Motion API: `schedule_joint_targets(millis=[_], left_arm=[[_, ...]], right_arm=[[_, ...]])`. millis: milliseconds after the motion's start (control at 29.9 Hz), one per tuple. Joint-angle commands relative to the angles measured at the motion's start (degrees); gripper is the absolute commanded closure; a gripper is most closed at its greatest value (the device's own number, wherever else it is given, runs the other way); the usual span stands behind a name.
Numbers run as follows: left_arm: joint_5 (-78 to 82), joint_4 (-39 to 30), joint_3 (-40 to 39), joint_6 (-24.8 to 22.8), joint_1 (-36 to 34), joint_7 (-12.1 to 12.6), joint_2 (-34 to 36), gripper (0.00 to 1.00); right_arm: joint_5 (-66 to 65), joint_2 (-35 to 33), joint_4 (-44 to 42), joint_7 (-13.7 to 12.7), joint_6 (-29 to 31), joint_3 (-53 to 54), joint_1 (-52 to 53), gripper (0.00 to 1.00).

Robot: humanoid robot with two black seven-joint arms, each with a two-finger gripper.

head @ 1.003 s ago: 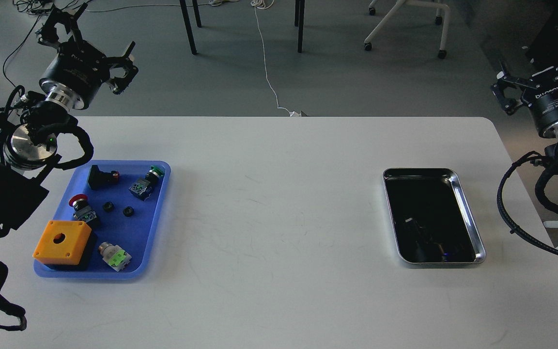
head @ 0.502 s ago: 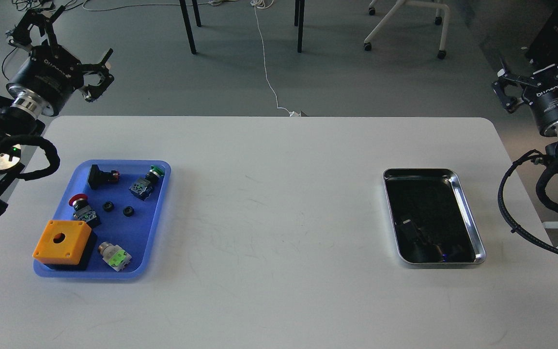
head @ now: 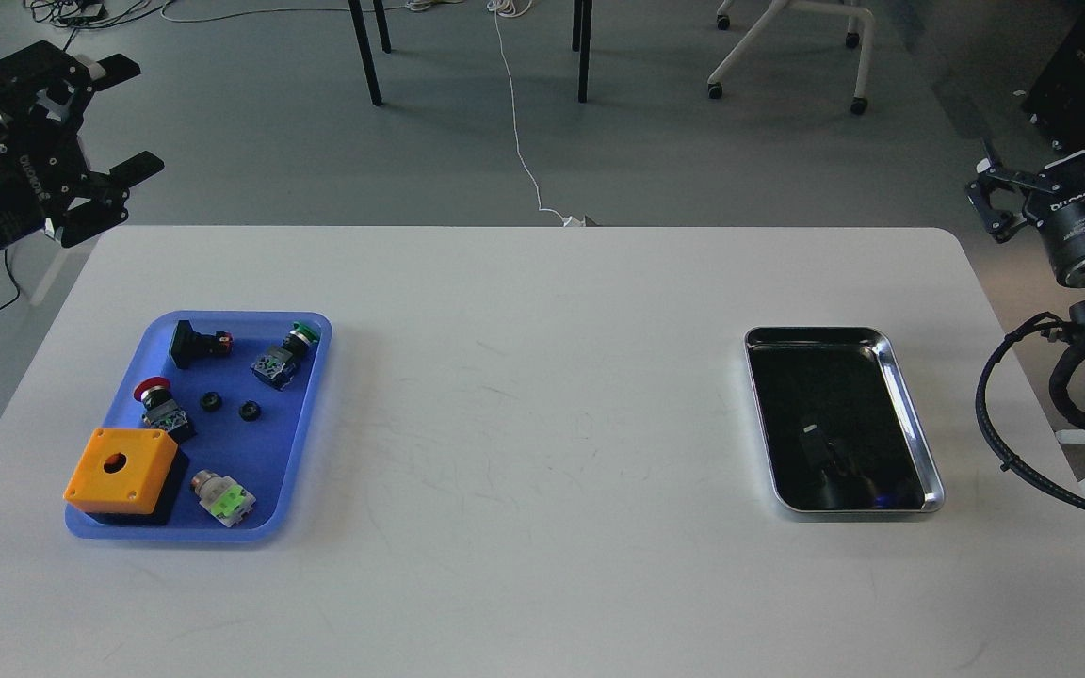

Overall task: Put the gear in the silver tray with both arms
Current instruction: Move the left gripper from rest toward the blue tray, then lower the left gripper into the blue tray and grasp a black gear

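Observation:
The silver tray [head: 816,330] lies on the right side of the white table, its dark floor showing only reflections. Two small black gears [head: 211,401] [head: 250,411] lie in a blue plastic tray [head: 309,424] on the left side. My left gripper [head: 128,118] is open and empty, hanging off the table's far left corner, well behind the blue tray. My right gripper [head: 993,202] is past the table's far right corner, above and behind the silver tray. Its fingers are dark and I cannot tell them apart.
The blue tray also holds an orange box [head: 121,471] with a hole, a red push-button [head: 153,388], a green-capped switch [head: 284,354], a black part [head: 194,343] and a green-white part [head: 222,497]. Chair and table legs stand on the floor beyond the table.
My left arm has swung left, from over the blue tray's far left corner to off the table's edge. My right arm has shifted slightly right.

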Motion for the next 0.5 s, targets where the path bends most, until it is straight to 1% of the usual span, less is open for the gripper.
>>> schedule_joint_targets(millis=[0,134,167,201,334,468], left_arm=[[11.5,-4.9,-0.1,0.0,0.0,-1.7,3.1,0.02],[18.5,-9.5,-0.5,0.0,-0.1,-5.5,3.8,0.05],[18.5,-9.5,-0.5,0.0,-0.1,-5.5,3.8,0.05],[23.2,-11.1,-0.4,0.0,0.0,-5.8,3.9,0.05],[39.1,-11.6,0.4,0.0,0.1,-6.0,3.1,0.07],[47.3,-11.6,6.5,0.0,0.6,-6.6,3.0,0.09]], right_arm=[[0.0,0.0,0.0,0.0,0.0,0.0,-0.5,0.01],[0.0,-0.2,0.0,0.0,0.0,0.1,-0.6,0.01],[0.0,-0.2,0.0,0.0,0.0,0.1,-0.6,0.01],[0.0,-0.5,0.0,0.0,0.0,0.2,-0.6,0.01],[0.0,-1.3,0.3,0.0,0.0,0.2,-0.5,0.01],[0.0,-1.9,0.4,0.0,0.0,0.2,-0.6,0.01]])
